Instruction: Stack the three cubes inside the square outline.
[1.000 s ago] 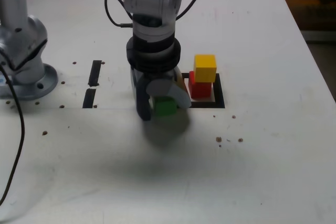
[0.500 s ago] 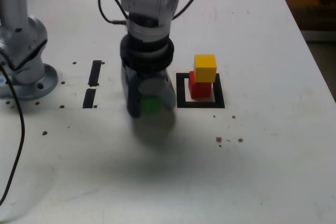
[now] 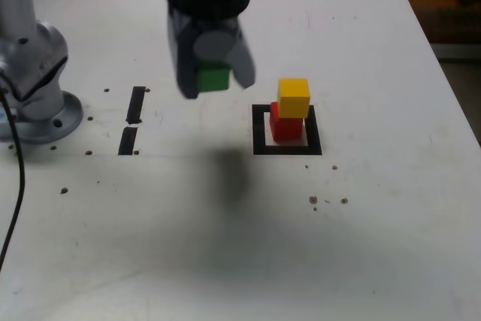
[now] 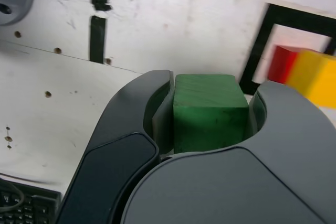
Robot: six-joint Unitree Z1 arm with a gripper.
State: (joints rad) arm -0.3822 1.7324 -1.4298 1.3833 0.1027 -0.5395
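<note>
Aloft — smooth grey claw (image 3: pixel 214 80) around matte green cube (image 4: pixel 209 112), square-edged.

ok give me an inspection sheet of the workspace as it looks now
surface: white table with small dark specks and holes, and the arm's shadow.
job's things: yellow cube sits on the red cube inside the square outline; green cube is held in the air, to the exterior view's left of the stack.
clutter: two short black tape strips to the exterior view's left.
grippers: claw shut on the green cube, clear of the table.
cables: a dark cable runs along the exterior view's left edge.
surroundings: silver robot base on the table; dark floor past the table's edge on the exterior view's right.
</note>
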